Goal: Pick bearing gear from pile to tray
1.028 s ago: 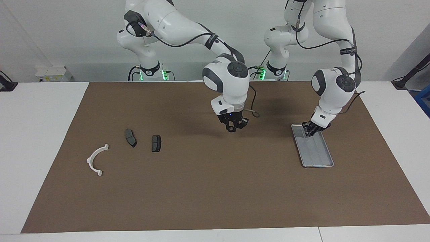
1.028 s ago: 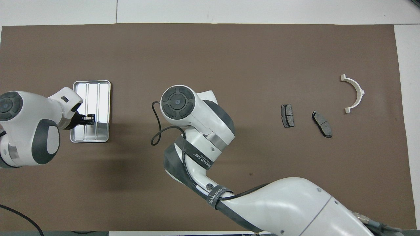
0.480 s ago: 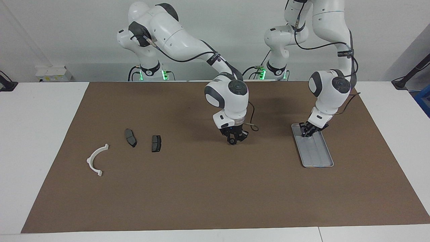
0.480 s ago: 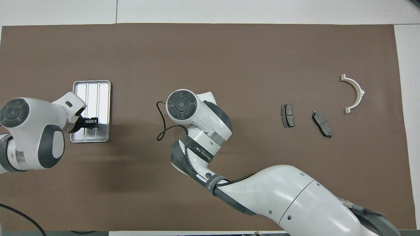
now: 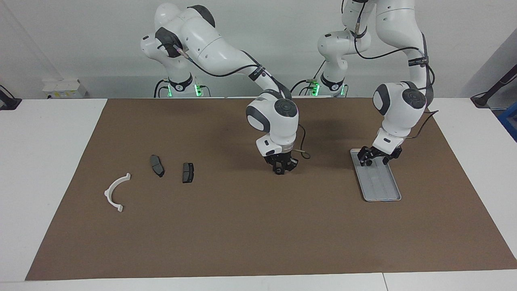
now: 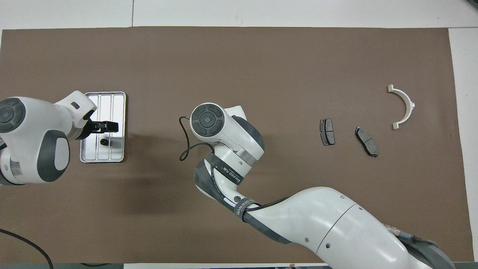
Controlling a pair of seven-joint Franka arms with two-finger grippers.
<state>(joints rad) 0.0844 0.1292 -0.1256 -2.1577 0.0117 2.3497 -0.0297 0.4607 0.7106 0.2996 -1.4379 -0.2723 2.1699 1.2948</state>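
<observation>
A: One tiny black round piece [image 6: 102, 141] lay in the tray [image 6: 118, 112], just under the left gripper [image 6: 106, 127], fingers apart.

B: Right gripper [image 5: 281, 169]? Can't tell. Likely light, stiff, rolls; pinch its rim.

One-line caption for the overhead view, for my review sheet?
Left gripper open over the tray, a small black round part lying in it; right arm's wrist above mid-mat.

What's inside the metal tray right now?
One small black round piece lies in the tray, toward the end nearer the robots. The left gripper hangs open just above it. The left arm covers the tray's edge on its side, so anything there is hidden.
</observation>
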